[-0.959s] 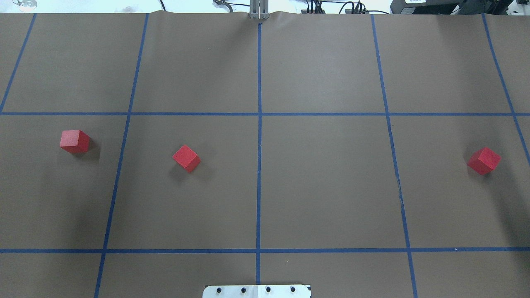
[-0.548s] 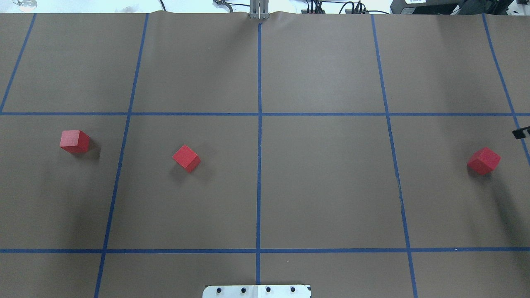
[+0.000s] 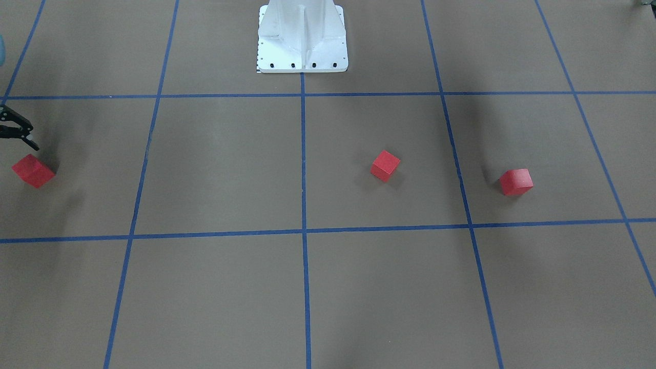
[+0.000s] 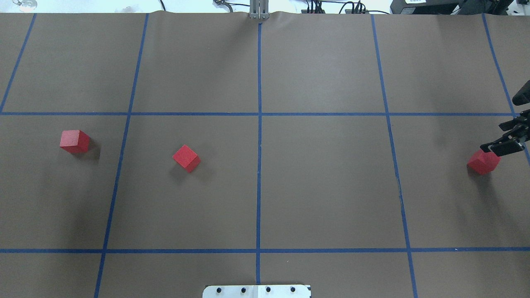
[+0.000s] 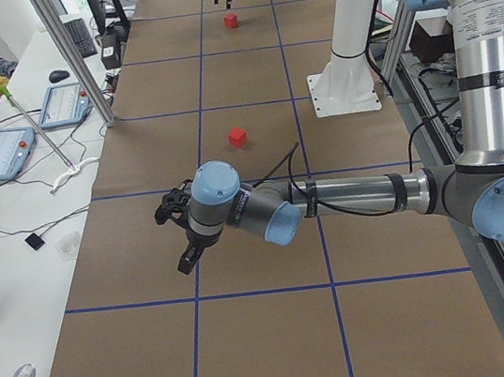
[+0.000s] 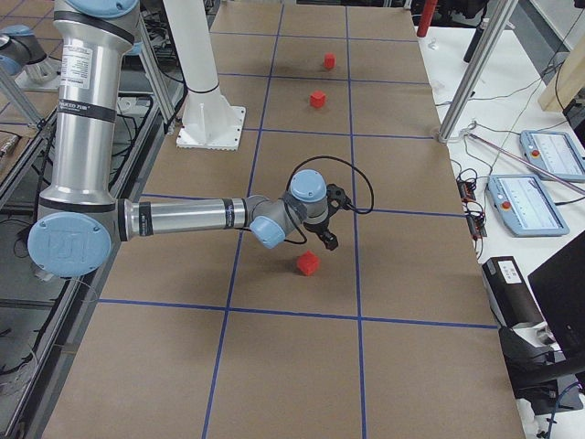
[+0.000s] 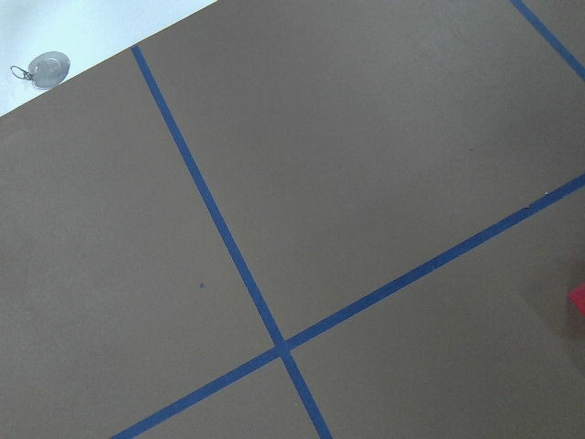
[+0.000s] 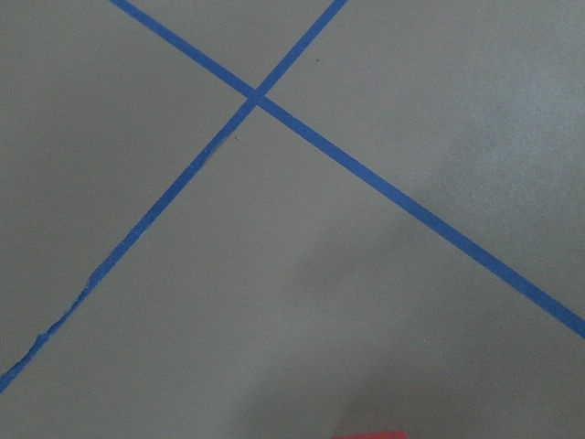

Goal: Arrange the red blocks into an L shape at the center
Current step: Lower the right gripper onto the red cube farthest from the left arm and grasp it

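Three red blocks lie apart on the brown grid: a left block [image 4: 74,141], a middle-left block [image 4: 186,158] and a right block [image 4: 482,162]. They also show in the front view, right block [image 3: 33,170], middle [image 3: 385,165], left [image 3: 516,182]. My right gripper [image 4: 493,136] comes in from the right edge, open, just above and beyond the right block without touching it; it also shows in the front view [image 3: 32,137] and the right view [image 6: 335,224]. My left gripper [image 5: 184,241] shows only in the left view, open. The grid center [image 4: 258,182] is bare.
The white robot base [image 4: 256,291] sits at the near middle edge. Metal frame posts [image 6: 466,73] and operator tablets [image 6: 548,151] stand beyond the table's far side. A red sliver of a block shows at the right wrist view's bottom edge [image 8: 370,435].
My right gripper has come into the overhead view from the right edge and moved in toward the right block. The three blocks have not moved.
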`<act>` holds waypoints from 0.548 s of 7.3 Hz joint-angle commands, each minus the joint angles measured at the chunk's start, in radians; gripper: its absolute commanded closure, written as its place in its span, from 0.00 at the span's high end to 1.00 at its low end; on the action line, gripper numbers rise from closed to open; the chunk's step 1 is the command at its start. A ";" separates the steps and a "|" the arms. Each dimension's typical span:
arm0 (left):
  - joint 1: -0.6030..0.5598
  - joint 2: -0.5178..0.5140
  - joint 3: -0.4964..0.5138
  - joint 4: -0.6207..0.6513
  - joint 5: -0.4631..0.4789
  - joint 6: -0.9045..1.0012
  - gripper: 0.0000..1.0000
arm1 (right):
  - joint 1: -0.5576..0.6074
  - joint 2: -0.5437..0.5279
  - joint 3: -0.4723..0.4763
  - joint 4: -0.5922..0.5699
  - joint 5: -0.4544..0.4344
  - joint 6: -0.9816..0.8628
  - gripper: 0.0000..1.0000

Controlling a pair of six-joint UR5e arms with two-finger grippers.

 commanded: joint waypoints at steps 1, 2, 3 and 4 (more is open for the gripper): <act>-0.001 0.000 0.000 -0.009 0.000 0.000 1.00 | -0.019 0.009 -0.077 0.004 -0.019 -0.002 1.00; 0.000 0.002 0.001 -0.029 0.000 -0.005 1.00 | -0.021 0.010 -0.093 0.004 -0.019 -0.004 1.00; -0.001 0.003 0.001 -0.029 0.000 -0.003 1.00 | -0.024 0.009 -0.110 0.002 -0.011 -0.004 0.99; -0.001 0.003 0.001 -0.029 0.000 -0.003 1.00 | -0.030 0.009 -0.117 0.001 -0.007 0.013 0.99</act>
